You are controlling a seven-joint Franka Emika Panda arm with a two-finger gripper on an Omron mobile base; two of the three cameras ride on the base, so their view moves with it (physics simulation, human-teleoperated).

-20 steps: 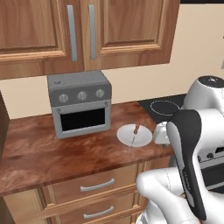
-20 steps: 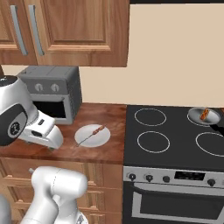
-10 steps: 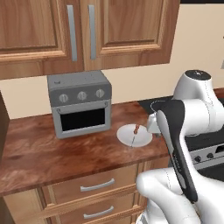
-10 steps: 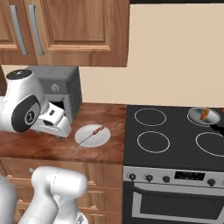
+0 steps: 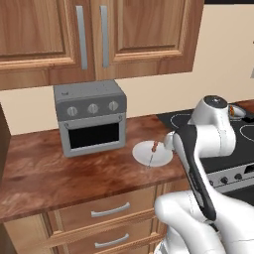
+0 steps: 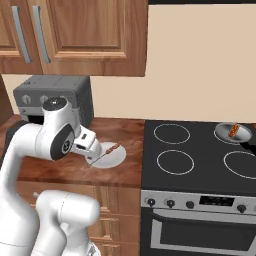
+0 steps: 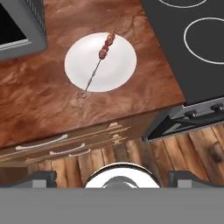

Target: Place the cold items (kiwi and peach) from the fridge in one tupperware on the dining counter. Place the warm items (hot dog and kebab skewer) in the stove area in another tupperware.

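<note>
On the left of the wood countertop [image 5: 44,181] stands a grey toaster oven [image 5: 92,116], door shut, under the upper cabinets [image 5: 99,34]. Just to its right, at about three o'clock from it, a white plate [image 7: 124,61] carries the kebab skewer [image 7: 99,59]. The skewer's meat chunks sit toward one o'clock on the plate in the hand view, and its thin metal shaft runs down to a ring that overhangs the rim at seven o'clock. The gripper [image 6: 89,146] hangs above the plate's near edge with its jaws spread wide, holding nothing. Further right lies the black cooktop [image 6: 200,155] of the stove area; at its two o'clock corner a small pan [image 6: 234,133] holds the hot dog [image 6: 233,131].

The step in hand looks like the reach for the skewer, first of the warm items. The next move likely calls for a descent over the meat end with the jaws set across the shaft, then closing on it.
</note>
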